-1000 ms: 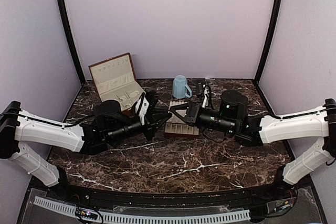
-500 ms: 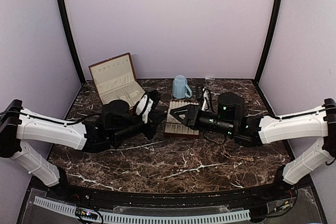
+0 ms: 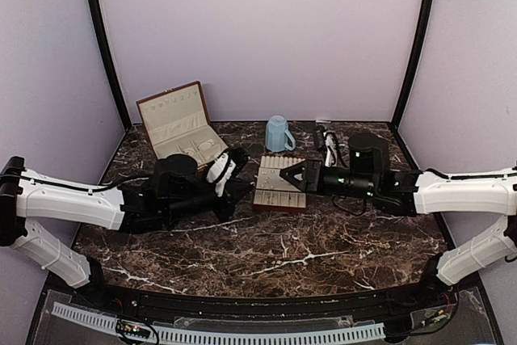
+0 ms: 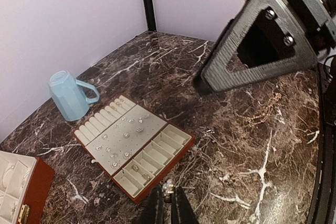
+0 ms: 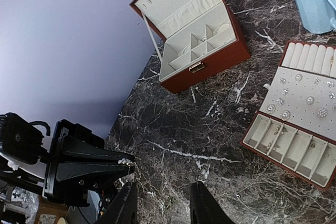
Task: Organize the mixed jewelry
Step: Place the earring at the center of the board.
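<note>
My left gripper is shut on a small glinting cluster piece of the mixed jewelry, held just off the near edge of the flat cream slotted tray. The right wrist view shows the same piece at the tip of the left fingers. My right gripper stands open with nothing between its fingers, over the tray's right side and apart from the left one. Several studs sit on the tray's panel. A tiny loose piece and a thin chain lie on the marble.
A reddish-brown, cream-lined box stands open at the back left. A pale blue mug lies behind the tray. Cables lie at the back right. Purple walls close in three sides.
My right gripper has opened and drawn back to the right, away from the left fingertips it met. The left gripper keeps the piece and has shifted slightly left.
</note>
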`<state>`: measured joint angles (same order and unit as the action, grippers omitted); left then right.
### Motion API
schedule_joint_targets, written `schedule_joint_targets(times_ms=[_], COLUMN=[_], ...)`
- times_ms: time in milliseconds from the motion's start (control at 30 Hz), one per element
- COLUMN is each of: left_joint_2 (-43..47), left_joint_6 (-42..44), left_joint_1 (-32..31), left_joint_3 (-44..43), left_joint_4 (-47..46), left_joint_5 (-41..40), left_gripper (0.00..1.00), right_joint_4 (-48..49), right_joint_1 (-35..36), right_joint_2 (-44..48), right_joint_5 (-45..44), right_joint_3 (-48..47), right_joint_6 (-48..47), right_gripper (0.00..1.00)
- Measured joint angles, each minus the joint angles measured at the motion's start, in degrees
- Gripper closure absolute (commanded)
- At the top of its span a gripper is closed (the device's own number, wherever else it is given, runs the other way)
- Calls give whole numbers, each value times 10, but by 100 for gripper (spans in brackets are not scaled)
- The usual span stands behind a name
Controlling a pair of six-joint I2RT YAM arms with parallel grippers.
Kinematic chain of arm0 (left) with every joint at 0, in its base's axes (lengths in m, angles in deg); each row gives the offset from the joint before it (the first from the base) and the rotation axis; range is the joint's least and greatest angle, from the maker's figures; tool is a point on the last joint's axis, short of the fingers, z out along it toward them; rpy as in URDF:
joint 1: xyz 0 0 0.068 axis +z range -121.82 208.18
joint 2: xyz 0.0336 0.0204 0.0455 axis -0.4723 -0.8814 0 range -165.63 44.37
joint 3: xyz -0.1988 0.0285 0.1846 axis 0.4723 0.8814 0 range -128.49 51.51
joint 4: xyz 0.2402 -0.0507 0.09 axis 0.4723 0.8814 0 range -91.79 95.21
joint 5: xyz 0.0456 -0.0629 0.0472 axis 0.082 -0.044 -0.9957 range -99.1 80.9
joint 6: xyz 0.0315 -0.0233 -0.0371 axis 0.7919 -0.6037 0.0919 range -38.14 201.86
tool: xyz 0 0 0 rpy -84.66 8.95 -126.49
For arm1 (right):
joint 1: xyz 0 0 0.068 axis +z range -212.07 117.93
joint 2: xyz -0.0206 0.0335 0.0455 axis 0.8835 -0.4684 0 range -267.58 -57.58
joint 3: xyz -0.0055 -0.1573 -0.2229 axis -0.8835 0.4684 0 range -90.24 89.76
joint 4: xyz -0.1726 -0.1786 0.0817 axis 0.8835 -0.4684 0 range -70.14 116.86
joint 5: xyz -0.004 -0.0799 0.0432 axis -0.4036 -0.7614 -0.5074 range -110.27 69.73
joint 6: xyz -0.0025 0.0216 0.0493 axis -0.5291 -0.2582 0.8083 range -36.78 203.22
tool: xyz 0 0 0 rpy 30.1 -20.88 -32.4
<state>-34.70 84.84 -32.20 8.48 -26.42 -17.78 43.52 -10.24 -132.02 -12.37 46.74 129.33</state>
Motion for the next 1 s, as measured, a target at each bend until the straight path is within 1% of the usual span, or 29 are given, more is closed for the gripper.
schedule_joint_targets(times_ms=[100,267,400,500,633,800,1000], left_joint_2=[9,14,14,14,2,-45,-108], left_joint_6=[18,71,111,136,174,224,278], left_joint_1=[0,0,0,0,-2,-15,-39], left_joint_3=[0,-1,-1,-1,-3,-12,-37], left_joint_4=[23,65,84,85,85,100,149], left_joint_5=[26,94,132,150,157,148,149], left_gripper=[98,96,96,96,96,95,95], right_joint_4=[-14,-45,-44,-42,-43,-42,-55], right_joint_1=[-12,-16,-16,-16,-16,-16,-16], right_joint_2=[8,8,1,-12,-17,-17,-16], right_joint_5=[37,116,180,207,205,183,121], right_joint_3=[0,0,0,0,9,32,78], right_joint_6=[-22,-46,-49,-49,-50,-46,-19], right_gripper=[66,64,63,63,63,64,65])
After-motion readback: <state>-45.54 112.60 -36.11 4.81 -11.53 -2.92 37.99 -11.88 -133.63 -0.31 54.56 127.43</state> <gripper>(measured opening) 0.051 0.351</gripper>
